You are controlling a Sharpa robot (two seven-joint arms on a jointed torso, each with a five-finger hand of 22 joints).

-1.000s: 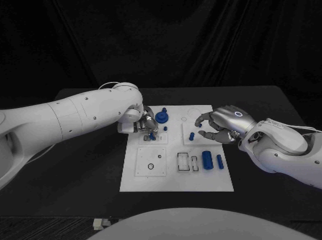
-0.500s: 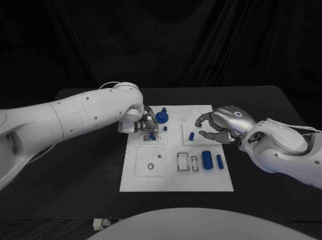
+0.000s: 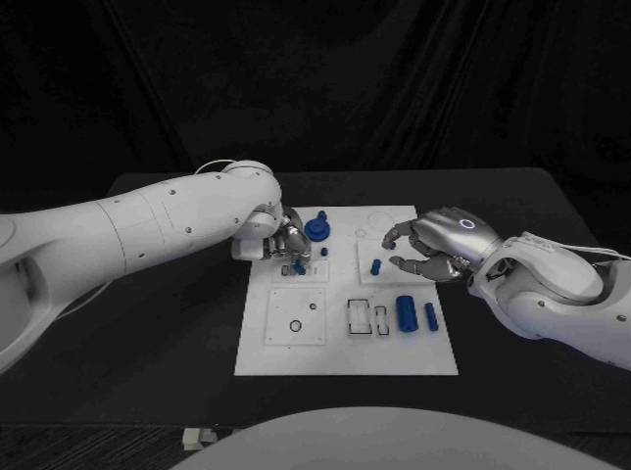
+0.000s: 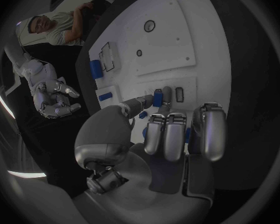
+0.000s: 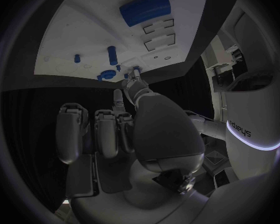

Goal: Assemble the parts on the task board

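On the near half of the white task board (image 3: 347, 358), two blue cylinders (image 3: 406, 312) lay side by side toward the right edge, the thicker one beside a thinner one (image 3: 430, 314), with two small rectangular slots just left of them and a raised square plate (image 3: 296, 315) on the left side. Farther back, the right robot hand (image 3: 426, 245) hovered over the board's right side with its fingers curled apart and nothing between them; a short blue peg (image 3: 376, 265) stood just under its fingertips. Across the board, the left robot hand (image 3: 276, 238) was bent down at the left edge, its thumb and a finger pinching a small blue part (image 4: 157, 98) above the board surface. Just beyond it stood a round blue knob-shaped piece (image 3: 318, 229). The board itself rested in the middle of the black bench (image 3: 174, 333).
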